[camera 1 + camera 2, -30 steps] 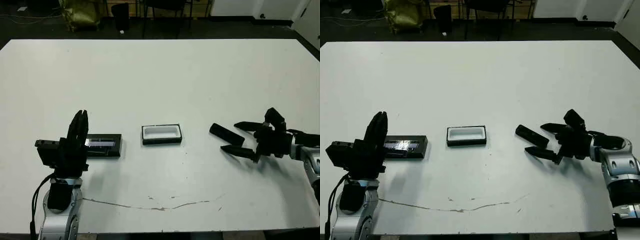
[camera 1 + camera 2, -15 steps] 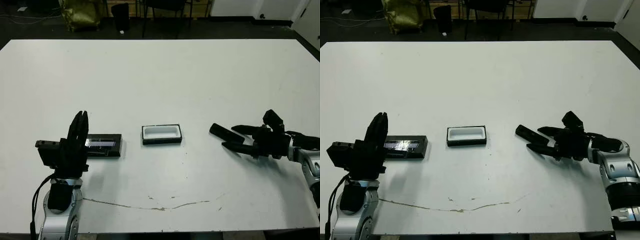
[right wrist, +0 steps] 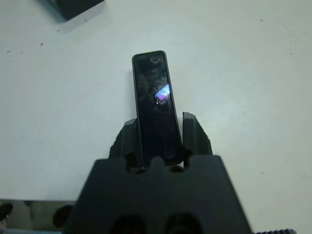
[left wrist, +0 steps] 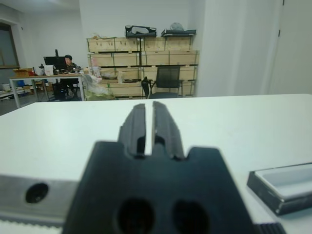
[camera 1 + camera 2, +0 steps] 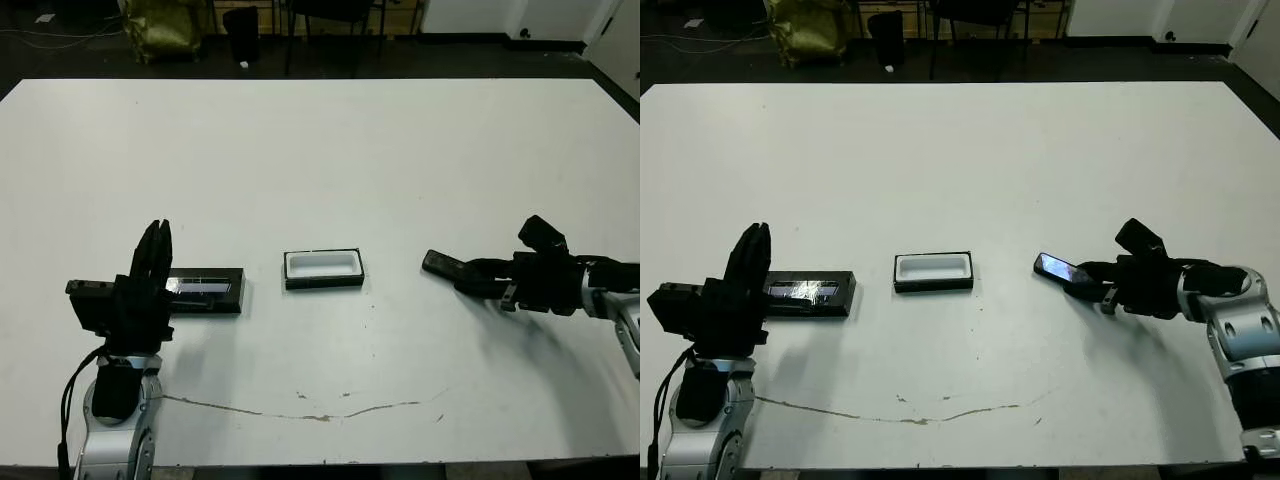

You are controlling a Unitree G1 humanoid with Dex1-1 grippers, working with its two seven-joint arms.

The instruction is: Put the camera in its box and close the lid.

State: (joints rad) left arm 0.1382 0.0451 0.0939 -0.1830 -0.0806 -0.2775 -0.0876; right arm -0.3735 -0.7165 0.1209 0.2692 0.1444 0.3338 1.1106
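Right claw (image 3: 158,141): clamped on the camera (image 3: 155,102).
Left claw (image 4: 145,127): fingers together, beside the lid (image 5: 204,291).
Box (image 5: 323,268): open on the tabletop (image 5: 330,160).

The camera (image 3: 155,105) is a slim black bar with a glossy face and a small pale bluish patch near its middle. It is held at one end between the two fingers of the right gripper (image 3: 158,134), and its free end points to 9 o'clock, toward the box (image 5: 323,268). The box is a shallow black tray with white lining, open, flat at the table centre. The lid (image 5: 205,290), flat and black with a shiny strip, lies at 9 o'clock from the box, well apart.
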